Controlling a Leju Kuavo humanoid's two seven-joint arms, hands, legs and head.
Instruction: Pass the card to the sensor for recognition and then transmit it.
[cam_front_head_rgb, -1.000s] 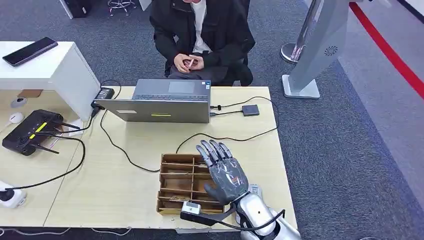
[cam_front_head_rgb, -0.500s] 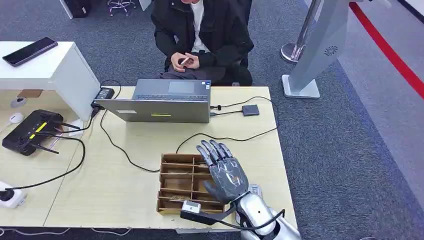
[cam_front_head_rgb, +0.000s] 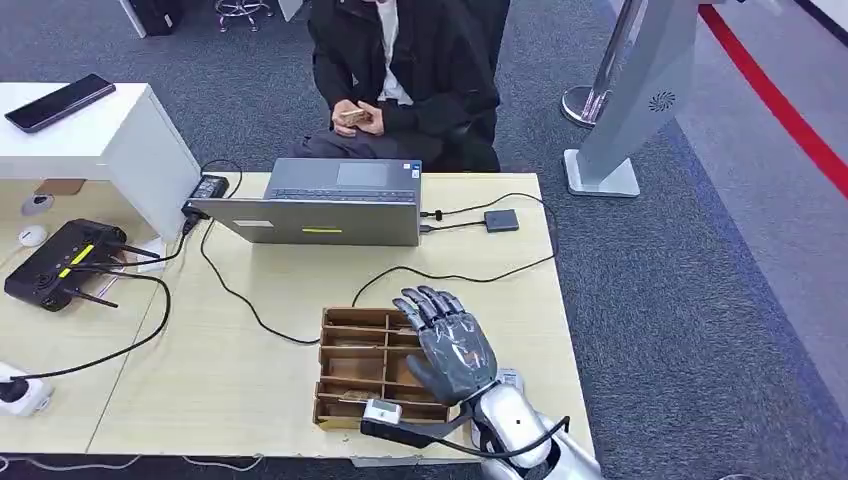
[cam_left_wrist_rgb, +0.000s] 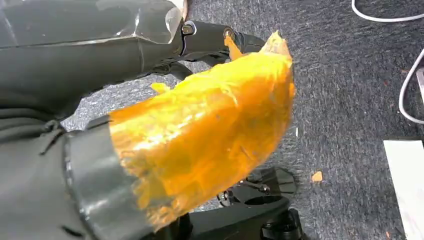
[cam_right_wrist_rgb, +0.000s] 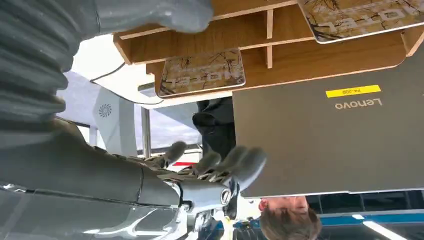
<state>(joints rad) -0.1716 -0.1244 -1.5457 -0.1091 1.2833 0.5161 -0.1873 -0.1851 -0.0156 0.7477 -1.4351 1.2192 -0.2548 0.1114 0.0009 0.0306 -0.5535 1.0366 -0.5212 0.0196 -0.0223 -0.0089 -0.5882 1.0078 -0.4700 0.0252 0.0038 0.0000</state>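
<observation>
The right hand (cam_front_head_rgb: 455, 345) hovers over the tray (cam_front_head_rgb: 352, 360), apparently clear of it, laptop (cam_front_head_rgb: 318, 208) behind

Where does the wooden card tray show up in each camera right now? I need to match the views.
Head view: the wooden card tray lies near the table's front edge, partly under the right hand.
Right wrist view: the tray runs along the top, cards in its slots.
Left wrist view: not in it; carpet and the left hand.
Shared landmark: the grey laptop, with its yellow sticker, sits behind the tray in both.

Left robot hand (cam_left_wrist_rgb: 165, 125) (orange-taped) hangs above dark carpet (cam_left_wrist_rgb: 350, 75).
</observation>
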